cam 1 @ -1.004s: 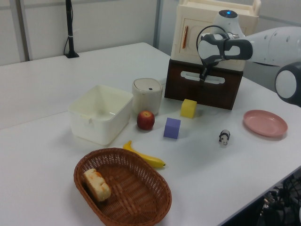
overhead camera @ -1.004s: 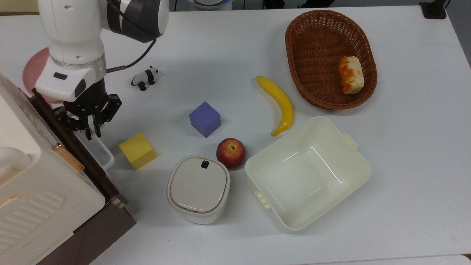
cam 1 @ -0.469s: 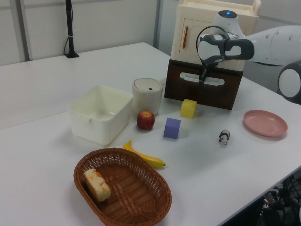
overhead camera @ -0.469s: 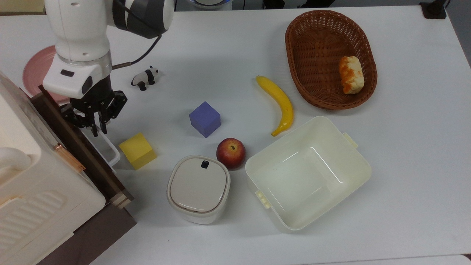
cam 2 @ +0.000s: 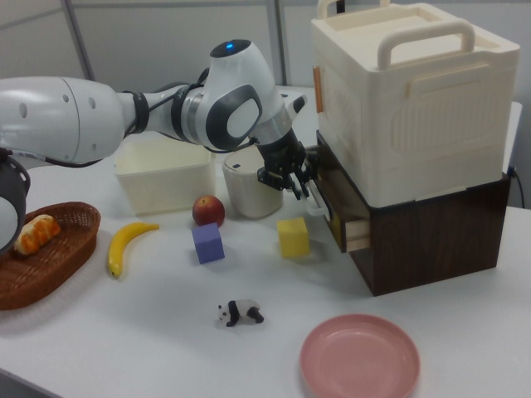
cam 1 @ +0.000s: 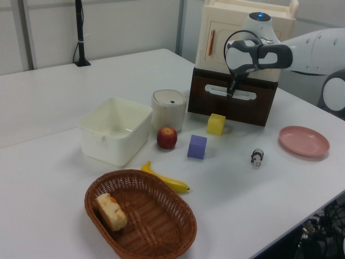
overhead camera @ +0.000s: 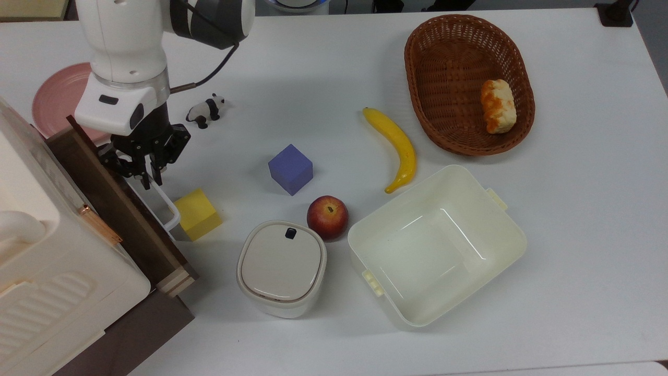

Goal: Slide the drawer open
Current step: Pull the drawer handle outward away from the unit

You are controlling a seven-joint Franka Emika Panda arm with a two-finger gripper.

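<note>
The drawer has a dark brown front panel and a white bar handle, and sits under a cream appliance. It stands pulled out a little, with its pale wood side edge showing. My gripper reaches down from the top view's upper left and is shut on the middle of the handle. In the left view the gripper is against the drawer front. In the right view the gripper holds the handle, and the drawer juts out of the brown cabinet.
A yellow cube lies on the table, well below the handle. Nearby are a lidded cream bin, an apple, a purple cube, a panda figure and a pink plate. Farther off are a banana, a cream tub and a basket.
The gripper has moved toward the top view's right with the handle, and the drawer has slid out with it. The handle has closed in on the yellow cube.
</note>
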